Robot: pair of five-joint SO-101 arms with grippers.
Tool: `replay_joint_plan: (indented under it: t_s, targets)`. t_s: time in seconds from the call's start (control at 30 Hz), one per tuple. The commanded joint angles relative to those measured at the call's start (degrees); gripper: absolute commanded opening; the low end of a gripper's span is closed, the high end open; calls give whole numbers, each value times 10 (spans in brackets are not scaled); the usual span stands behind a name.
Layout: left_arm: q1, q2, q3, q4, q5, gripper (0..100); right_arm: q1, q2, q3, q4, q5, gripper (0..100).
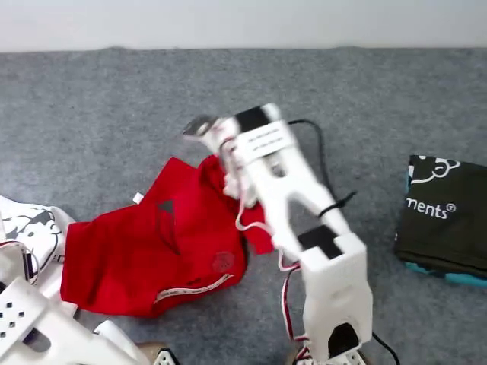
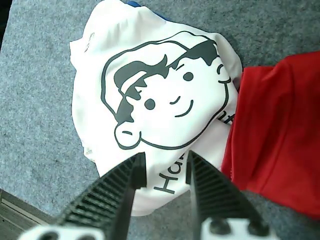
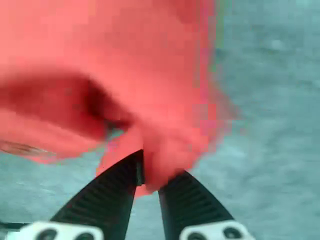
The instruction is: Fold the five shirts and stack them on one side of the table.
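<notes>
Now, step in hand: by my judgement, spreading the red shirt (image 1: 144,251) flat for its first fold; it lies crumpled at the middle of the bench (image 1: 99,99), its left edge touching the white shirt (image 2: 150,100).
Right gripper (image 3: 148,170): fingers pinched on a bunch of red cloth at the shirt's right edge.
Left gripper (image 2: 164,162): fingers a narrow gap apart, holding nothing, poised above the white shirt's lettered hem.
Stack: a dark folded shirt (image 1: 445,213) lies on a teal one (image 1: 430,272) at the bench's right side, well apart from the red shirt.
Doing it well: the pinch looks like a wad, not a clean hem, so a slow lift that lets the cloth hang and open, then a draw across the bench, should flatten it best.
Risk: the red edge meets the white shirt, so dragging may tug that one along; the left fingers could pin it.
Cloth: limp, likely to slip from a shallow pinch.
</notes>
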Motion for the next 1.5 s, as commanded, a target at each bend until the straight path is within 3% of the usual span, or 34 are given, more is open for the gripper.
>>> replay_joint_plan:
  t_s: [0.0,0.13,0.23,0.47,0.8,1.0,1.07,1.2,1.47]
  targets:
    - [-1,-10,-1,-2,-5,141,75,-5,-73,-44,95,10]
    - [-1,-10,-1,-2,-5,141,128,-5,-121,-120,194,10]
    - [-1,-10,-1,-2,-5,141,145,-5,-138,-160,227,10]
    - [-1,-10,-1,-1,-4,141,183,-5,-205,-344,228,11]
    - [-1,-10,-1,0,-4,141,180,13,-229,-590,229,14]
    - [-1,-10,-1,1,-4,141,193,58,-229,-569,229,16]
    - [-1,-10,-1,3,-4,141,194,62,-229,-524,229,24]
    - [-1,-10,-1,3,-4,141,204,56,-235,-425,227,136]
    - [-3,-10,-1,3,-4,141,207,19,-347,-247,177,143]
